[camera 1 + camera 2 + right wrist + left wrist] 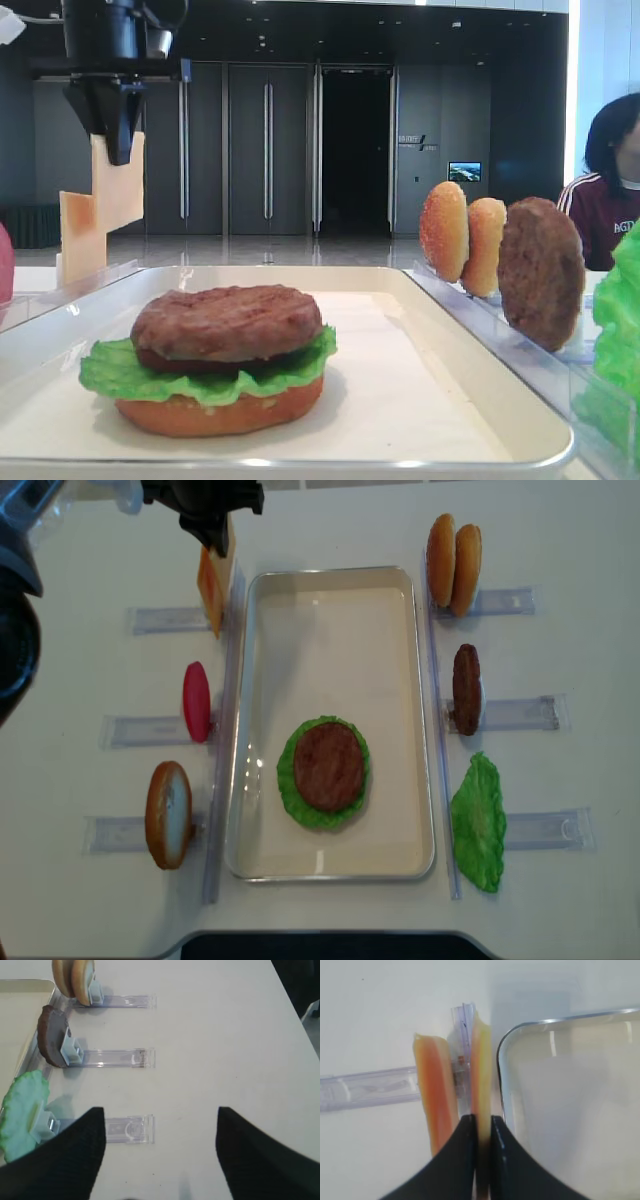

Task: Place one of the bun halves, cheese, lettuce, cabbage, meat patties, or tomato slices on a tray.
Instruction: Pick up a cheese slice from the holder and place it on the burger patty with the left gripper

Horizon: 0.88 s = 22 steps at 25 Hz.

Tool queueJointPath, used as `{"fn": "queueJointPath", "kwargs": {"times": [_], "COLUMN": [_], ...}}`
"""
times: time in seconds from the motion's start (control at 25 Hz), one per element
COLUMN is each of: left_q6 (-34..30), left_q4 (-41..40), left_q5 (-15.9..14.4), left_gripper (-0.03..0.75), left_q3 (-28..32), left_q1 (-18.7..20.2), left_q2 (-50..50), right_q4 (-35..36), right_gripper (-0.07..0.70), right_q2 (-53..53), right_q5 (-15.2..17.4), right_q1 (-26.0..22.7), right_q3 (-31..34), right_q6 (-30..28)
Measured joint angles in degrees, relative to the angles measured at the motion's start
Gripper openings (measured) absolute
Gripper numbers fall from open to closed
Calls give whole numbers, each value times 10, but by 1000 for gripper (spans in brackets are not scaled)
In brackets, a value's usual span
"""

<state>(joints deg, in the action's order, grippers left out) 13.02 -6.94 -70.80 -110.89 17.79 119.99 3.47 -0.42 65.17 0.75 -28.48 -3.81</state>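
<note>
My left gripper (481, 1119) is shut on the top edge of a pale yellow-orange cheese slice (480, 1060) that hangs upright above a clear rack just left of the cream tray's (570, 1110) far corner. A second cheese slice (434, 1095) stands beside it. From above, the left gripper (218, 548) hangs over the cheese (210, 585). On the tray (330, 650) lies a stack of bun half, lettuce and meat patty (328, 765). My right gripper (160, 1112) is open over bare table, holding nothing.
Clear racks line both long sides of the tray. On the left stand a red tomato slice (196, 700) and a bun half (168, 813). On the right stand two bun halves (452, 550), a patty (466, 688) and a lettuce leaf (478, 820). A person (610, 190) sits behind.
</note>
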Motion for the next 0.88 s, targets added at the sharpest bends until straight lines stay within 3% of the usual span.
{"fn": "queueJointPath", "kwargs": {"times": [0.48,0.88], "left_q6": [-4,-13], "left_q4": [46,69], "left_q5": [-2,-3], "left_gripper": [36,36], "left_q3": [12,181], "left_q1": [0,0], "left_q2": [-110,-215], "right_q4": [0,0], "right_gripper": [479,479], "right_q2": [0,0], "right_q5": [0,0], "right_q1": [0,0], "right_q3": [0,0], "right_q6": [0,0]}}
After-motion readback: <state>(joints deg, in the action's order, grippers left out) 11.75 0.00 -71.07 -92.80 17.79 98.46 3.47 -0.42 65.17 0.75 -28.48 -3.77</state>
